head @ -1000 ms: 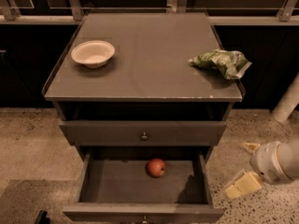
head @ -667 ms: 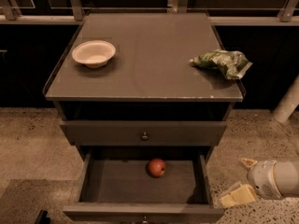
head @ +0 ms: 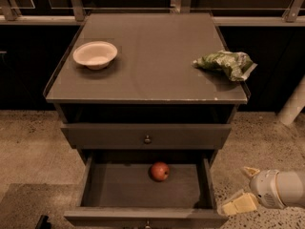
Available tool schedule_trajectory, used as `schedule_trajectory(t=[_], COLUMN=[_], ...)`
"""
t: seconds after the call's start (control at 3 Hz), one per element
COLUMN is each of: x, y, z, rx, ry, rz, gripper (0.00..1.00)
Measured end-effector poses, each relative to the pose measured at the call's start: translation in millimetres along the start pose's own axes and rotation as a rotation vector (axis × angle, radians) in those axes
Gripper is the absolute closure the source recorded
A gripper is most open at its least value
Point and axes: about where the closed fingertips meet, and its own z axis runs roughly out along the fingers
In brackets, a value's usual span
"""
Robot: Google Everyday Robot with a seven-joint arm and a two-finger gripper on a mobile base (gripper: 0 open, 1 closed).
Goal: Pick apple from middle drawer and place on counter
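One apple (head: 160,171) in middle drawer (head: 125,191); end effector (head: 244,189) beside drawer, spread wide, empty.

No text is readable anywhere; claw (head: 237,189) at lower right.

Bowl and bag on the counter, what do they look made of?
Bowl: matte off-white, maybe paper or plastic; no shine. Bag: crinkled green-and-white film, probably plastic. The gripper, open, hangs low, right of the open drawer.
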Motion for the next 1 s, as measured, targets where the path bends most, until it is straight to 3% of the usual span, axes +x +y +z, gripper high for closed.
schedule_trajectory(t=[0.33,1.0], x=[11,18], y=[-8,-18], z=[24,117], rx=[-0.005,-0.118], ry=[-0.073,-0.183], rz=[0.015,0.007], gripper=[0.00,0.00])
